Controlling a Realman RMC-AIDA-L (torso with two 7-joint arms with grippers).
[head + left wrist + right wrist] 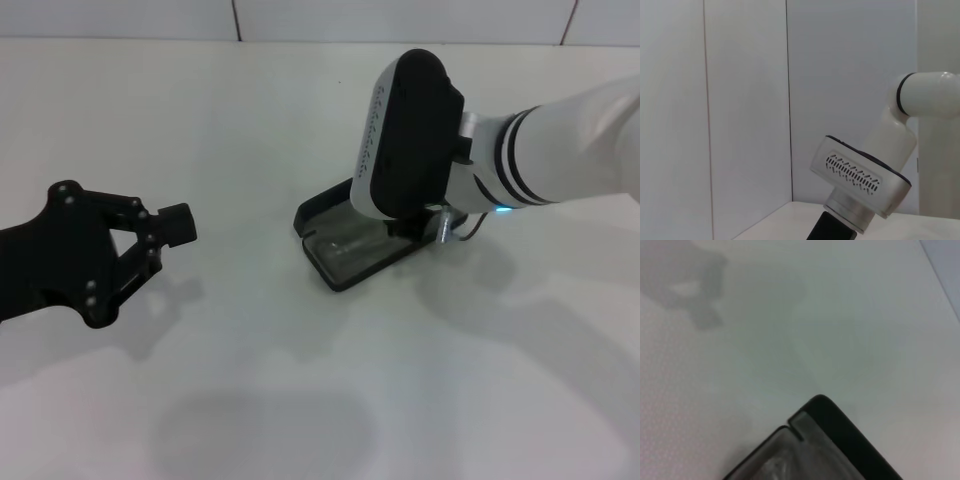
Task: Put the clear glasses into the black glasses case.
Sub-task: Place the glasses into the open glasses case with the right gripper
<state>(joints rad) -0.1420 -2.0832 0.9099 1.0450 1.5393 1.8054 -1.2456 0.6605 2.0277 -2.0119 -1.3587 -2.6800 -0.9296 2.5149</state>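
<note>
Glasses (348,246) already lying inside open case (318,216); light, slippery, scratch-prone plastic, best held by frame bridge. Right claw hidden behind wrist housing above case, grip unknowable. Left claw (172,225) idle well left of case, closed, empty.

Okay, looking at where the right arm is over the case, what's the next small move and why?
Probably swing the lid shut. The black glasses case lies open on the table with the clear glasses seemingly already inside, and the right arm's wrist hangs right over its far side. The left gripper waits apart, to the left.
</note>
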